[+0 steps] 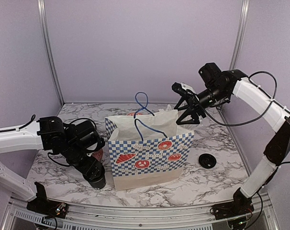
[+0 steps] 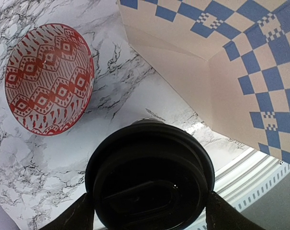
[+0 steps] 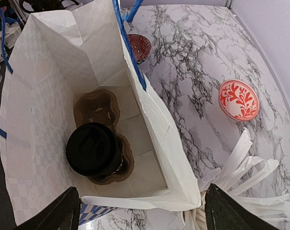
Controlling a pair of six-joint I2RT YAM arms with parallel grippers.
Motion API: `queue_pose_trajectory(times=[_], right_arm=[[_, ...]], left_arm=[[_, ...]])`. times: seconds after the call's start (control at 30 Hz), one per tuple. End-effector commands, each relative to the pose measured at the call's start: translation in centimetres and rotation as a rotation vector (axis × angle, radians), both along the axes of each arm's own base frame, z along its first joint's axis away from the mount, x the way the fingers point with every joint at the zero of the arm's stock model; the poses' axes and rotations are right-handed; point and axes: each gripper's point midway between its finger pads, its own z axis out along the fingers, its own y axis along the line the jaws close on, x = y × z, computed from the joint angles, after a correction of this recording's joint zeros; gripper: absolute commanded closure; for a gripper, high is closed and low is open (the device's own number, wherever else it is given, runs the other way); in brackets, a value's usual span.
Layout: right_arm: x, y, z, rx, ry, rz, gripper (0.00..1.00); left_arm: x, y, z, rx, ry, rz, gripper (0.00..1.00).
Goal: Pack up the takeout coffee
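My left gripper (image 1: 95,176) is shut on a black lidded coffee cup (image 1: 97,182) standing on the table just left of the paper bag (image 1: 150,153). In the left wrist view the cup's lid (image 2: 150,172) fills the space between my fingers (image 2: 73,215), which touch its sides. A second black lidded cup (image 3: 94,149) sits in the near hole of a brown carrier tray (image 3: 98,108) inside the bag (image 3: 44,96). My right gripper (image 1: 188,113) holds the bag's right rear corner (image 3: 140,211). A loose black lid (image 1: 207,161) lies on the table right of the bag.
A red patterned bowl (image 2: 49,79) lies beside the left gripper, also seen past the bag (image 3: 139,45). A red-and-white dish (image 3: 239,99) and a bunch of long white sticks (image 3: 240,172) sit behind the bag. The bag's blue handles (image 1: 144,103) stand up.
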Motion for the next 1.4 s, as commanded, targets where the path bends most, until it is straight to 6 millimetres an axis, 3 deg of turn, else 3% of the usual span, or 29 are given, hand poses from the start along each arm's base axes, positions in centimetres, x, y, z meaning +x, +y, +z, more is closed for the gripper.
queue_pose_trajectory(times=[0.0, 0.23, 0.6, 0.8, 0.97, 1.03, 1.37], right_arm=[[-1.0, 0.1, 1.0, 0.015, -0.02, 0.024, 0.13], [-1.1, 0.3, 2.0, 0.037, -0.022, 0.032, 0.12], [-2.1, 0.6, 4.4, 0.094, -0.029, 0.073, 0.1], [-1.5, 0.8, 5.3, 0.104, -0.064, 0.064, 0.1], [0.0, 2.0, 5.3, 0.072, -0.105, 0.062, 0.08], [0.0, 3.0, 4.6, 0.04, -0.112, 0.09, 0.02], [-1.1, 9.2, 4.6, 0.033, -0.152, 0.202, 0.02]], left_arm=[[0.2, 0.1, 0.4, 0.02, -0.008, -0.006, 0.22], [-0.3, 0.4, -0.7, 0.045, 0.023, -0.013, 0.25], [-0.1, 0.3, -1.1, 0.065, 0.021, -0.027, 0.2], [-0.3, -0.1, -0.6, 0.038, 0.028, -0.034, 0.31], [-0.1, 0.0, 1.9, -0.002, -0.007, -0.012, 0.35], [0.1, 0.4, 3.2, -0.008, -0.032, 0.008, 0.36], [1.0, 3.6, 9.3, 0.004, -0.155, 0.112, 0.37]])
